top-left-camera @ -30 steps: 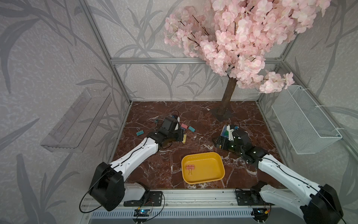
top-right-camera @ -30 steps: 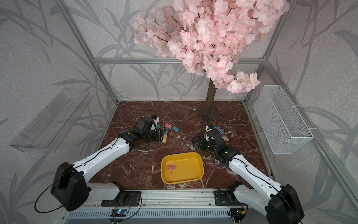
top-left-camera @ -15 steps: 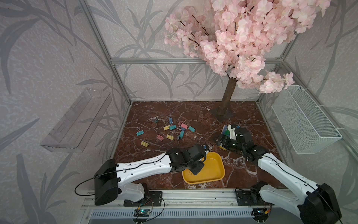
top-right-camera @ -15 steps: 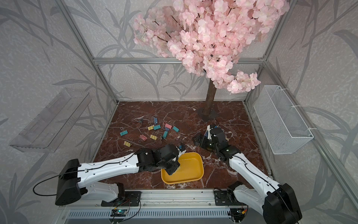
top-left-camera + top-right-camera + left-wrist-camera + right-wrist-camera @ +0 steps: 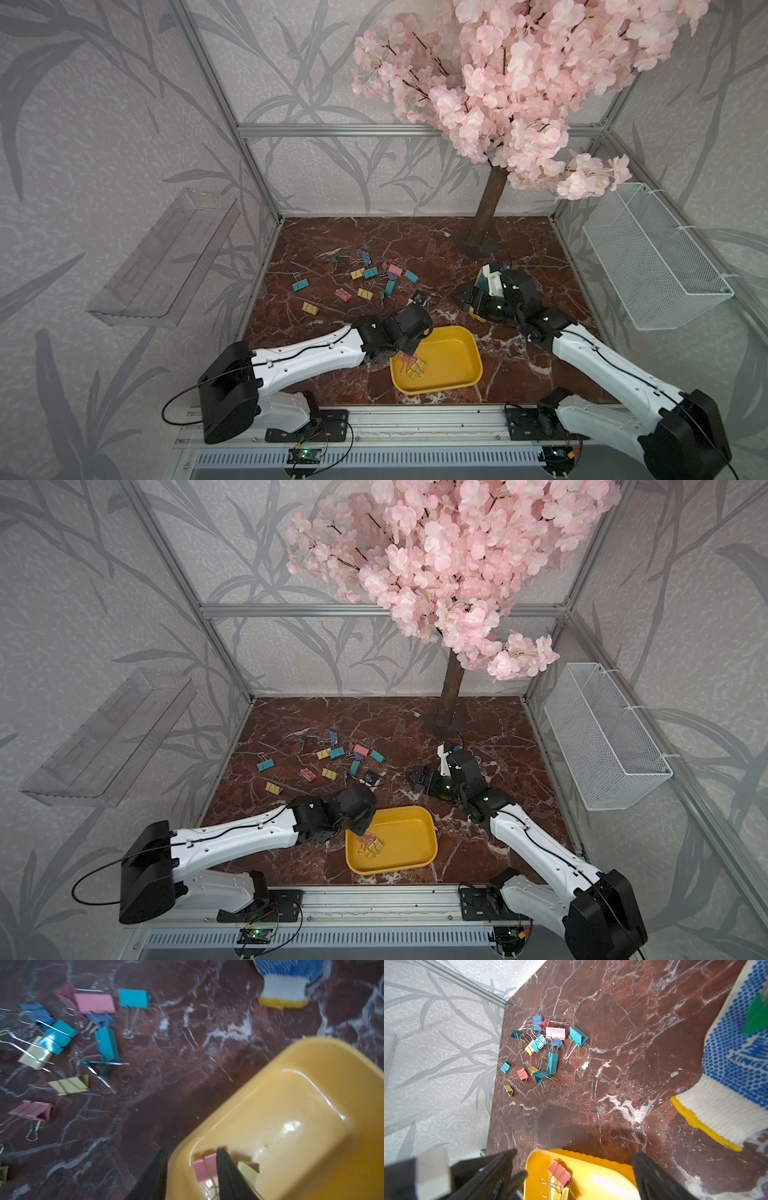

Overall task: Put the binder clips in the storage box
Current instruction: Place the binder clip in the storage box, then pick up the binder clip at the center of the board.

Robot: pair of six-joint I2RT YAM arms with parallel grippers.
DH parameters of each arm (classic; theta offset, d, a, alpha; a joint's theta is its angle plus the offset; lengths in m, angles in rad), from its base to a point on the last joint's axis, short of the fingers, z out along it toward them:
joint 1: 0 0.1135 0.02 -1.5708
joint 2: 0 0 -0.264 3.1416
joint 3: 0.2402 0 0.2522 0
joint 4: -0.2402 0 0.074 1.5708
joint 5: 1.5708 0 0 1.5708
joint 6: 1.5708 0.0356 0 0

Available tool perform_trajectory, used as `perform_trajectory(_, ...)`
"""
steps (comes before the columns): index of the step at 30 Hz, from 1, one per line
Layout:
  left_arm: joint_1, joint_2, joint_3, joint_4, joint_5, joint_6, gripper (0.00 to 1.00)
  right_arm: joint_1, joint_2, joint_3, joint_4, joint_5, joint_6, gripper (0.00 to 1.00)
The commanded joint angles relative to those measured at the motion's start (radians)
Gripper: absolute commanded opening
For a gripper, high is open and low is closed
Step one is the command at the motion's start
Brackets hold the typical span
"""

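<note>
Two binder clips (image 5: pixel 559 1175) in storage box (image 5: pixel 602 1167); glove (image 5: pixel 735 1059) lettering "XING".

A white work glove (image 5: pixel 737 1068) with blue dots and a yellow cuff edge lies on the dark red marbled surface (image 5: pixel 623 1032), near the right jaws and off to one side of them, well apart from the left jaws. An artificial tree (image 5: pixel 492 203) with pink blossoms stands farther out beyond the right jaws. A white wire-mesh basket (image 5: pixel 652 257) hangs on the wall on the right jaws' side, a clear acrylic shelf (image 5: pixel 166 257) on the left jaws' side
</note>
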Motion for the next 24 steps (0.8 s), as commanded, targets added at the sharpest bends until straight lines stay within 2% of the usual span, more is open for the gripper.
perform_trajectory(1, 0.134, -0.041, 0.045, 0.074, -0.099, -0.025, 0.39, 0.007, -0.003, 0.041, -0.011, 0.004, -0.014, 0.95)
perform_trajectory(4, 0.226, 0.001, 0.043, 0.125, -0.138, 0.018, 0.38, 0.008, -0.01, 0.041, -0.016, 0.006, -0.014, 0.95)
perform_trajectory(8, 0.297, 0.137, 0.032, 0.169, -0.074, 0.073, 0.38, 0.009, -0.019, 0.037, -0.016, 0.009, -0.015, 0.95)
perform_trajectory(13, 0.338, 0.282, 0.016, 0.209, 0.013, 0.08, 0.41, 0.02, -0.027, 0.031, -0.02, 0.018, -0.011, 0.95)
perform_trajectory(18, 0.355, 0.378, 0.007, 0.255, 0.015, 0.067, 0.41, 0.029, -0.017, 0.035, -0.012, 0.017, -0.005, 0.95)
perform_trajectory(21, 0.36, 0.417, 0.0, 0.301, 0.058, 0.075, 0.42, 0.032, -0.015, 0.035, -0.008, 0.025, -0.005, 0.95)
perform_trajectory(24, 0.362, 0.462, 0.016, 0.288, 0.048, 0.071, 0.37, 0.032, -0.012, 0.038, -0.01, 0.023, -0.005, 0.95)
